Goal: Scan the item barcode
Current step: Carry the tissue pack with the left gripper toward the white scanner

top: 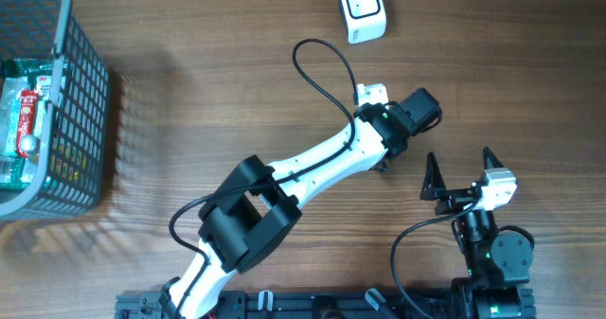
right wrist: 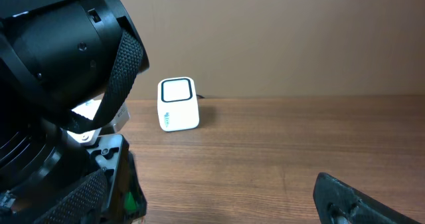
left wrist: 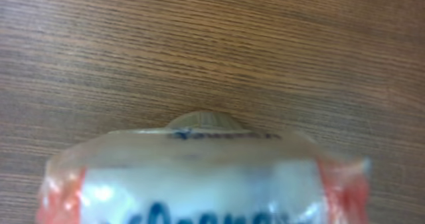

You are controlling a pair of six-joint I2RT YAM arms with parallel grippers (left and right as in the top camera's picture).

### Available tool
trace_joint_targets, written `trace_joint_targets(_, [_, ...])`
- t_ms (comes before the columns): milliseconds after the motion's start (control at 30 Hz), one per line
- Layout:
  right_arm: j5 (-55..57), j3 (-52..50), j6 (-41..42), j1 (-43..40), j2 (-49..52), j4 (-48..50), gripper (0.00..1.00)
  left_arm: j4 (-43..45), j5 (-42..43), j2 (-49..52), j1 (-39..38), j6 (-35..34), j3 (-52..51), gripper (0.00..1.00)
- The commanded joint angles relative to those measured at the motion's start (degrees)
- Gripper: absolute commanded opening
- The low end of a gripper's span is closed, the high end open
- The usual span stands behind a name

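Observation:
A packet with a pale middle, red ends and blue lettering fills the bottom of the left wrist view, close to the camera and just above the wooden table. My left gripper points down at mid-table; its fingers show in no view, and the arm hides the packet from overhead. The white barcode scanner stands at the far edge, also seen as the scanner in the right wrist view. My right gripper hovers to the right of the left one, open and empty, both fingers in view.
A grey wire basket with several packaged goods stands at the far left. A black cable loops from the left wrist towards the scanner. The left arm's black wrist looms close at the left of the right wrist view.

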Motion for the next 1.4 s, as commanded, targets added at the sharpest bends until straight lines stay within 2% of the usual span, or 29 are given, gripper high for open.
trace_joint_targets(0, [0.6,-0.1,-0.5,-0.3,-0.4,0.1,1.0,-0.6,0.0,-0.3,-0.1,-0.4,0.5,0.95])
trace_joint_targets(33, [0.6,-0.1,-0.5,-0.3,-0.4,0.1,1.0,-1.1,0.1,-0.3,-0.1,-0.4,0.5,1.0])
trace_joint_targets(67, [0.6,-0.1,-0.5,-0.3,-0.4,0.1,1.0,-1.1,0.2,-0.7,0.0,0.6,0.5,1.0])
trace_joint_targets(133, [0.6,-0.1,-0.5,-0.3,-0.4,0.1,1.0,-1.1,-0.1,-2.5,0.1,10.6,0.9,1.0])
trace_joint_targets(167, [0.6,-0.1,-0.5,-0.3,-0.4,0.1,1.0,-1.1,-1.1,-3.3,0.2,12.0,1.3,1.0])
trace_joint_targets(367, [0.6,-0.1,-0.5,-0.3,-0.4,0.1,1.0,-0.9,0.0,-4.0,0.0,13.1,1.4,0.75])
trace_joint_targets(533, [0.6,-0.1,-0.5,-0.3,-0.4,0.1,1.0,-0.9,2.7,-3.6,-0.1,13.1,0.4,0.73])
trace_joint_targets(567, [0.6,-0.1,-0.5,-0.3,-0.4,0.1,1.0,-0.9,2.8,-3.1,-0.1,13.1,0.3,0.64])
trace_joint_targets(600, [0.6,-0.1,-0.5,-0.3,-0.4,0.1,1.0,-0.9,2.9,-2.7,-0.2,13.1,0.3,0.63])
trace_joint_targets(633, [0.6,-0.1,-0.5,-0.3,-0.4,0.1,1.0,-0.9,2.9,-2.7,-0.3,12.9,0.3,0.55])
trace_joint_targets(733, [0.6,-0.1,-0.5,-0.3,-0.4,0.1,1.0,-0.3,3.6,-2.7,-1.0,12.9,0.3,0.41])
trace_joint_targets(767, [0.6,-0.1,-0.5,-0.3,-0.4,0.1,1.0,-0.3,4.3,-2.7,-1.3,12.9,0.3,0.4])
trace_joint_targets(833, [0.6,-0.1,-0.5,-0.3,-0.4,0.1,1.0,-0.3,5.1,-2.7,-2.4,8.6,0.3,0.41])
trace_joint_targets(967, [0.6,-0.1,-0.5,-0.3,-0.4,0.1,1.0,-0.2,5.1,-2.7,-3.4,6.8,0.3,0.54])
trace_joint_targets(1033, [0.6,-0.1,-0.5,-0.3,-0.4,0.1,1.0,0.0,4.8,-3.1,-3.1,6.9,0.6,0.65])
trace_joint_targets(1067, [0.6,-0.1,-0.5,-0.3,-0.4,0.1,1.0,0.0,4.8,-4.1,-2.5,8.9,1.1,0.8])
trace_joint_targets(1100, [0.6,-0.1,-0.5,-0.3,-0.4,0.1,1.0,-0.1,4.8,-5.4,-1.9,10.1,1.6,0.85])
trace_joint_targets(1133, [0.6,-0.1,-0.5,-0.3,-0.4,0.1,1.0,0.0,4.9,-6.9,-1.4,10.1,1.7,1.0])
trace_joint_targets(1267, [0.6,-0.1,-0.5,-0.3,-0.4,0.1,1.0,-0.1,4.9,-9.7,-0.7,10.1,1.7,1.0])
trace_joint_targets(1333, [0.6,-0.1,-0.5,-0.3,-0.4,0.1,1.0,-0.3,4.9,-9.5,-0.7,10.1,1.6,0.79])
trace_joint_targets(1367, [0.6,-0.1,-0.5,-0.3,-0.4,0.1,1.0,-0.3,4.9,-9.5,-0.7,10.1,1.5,0.74])
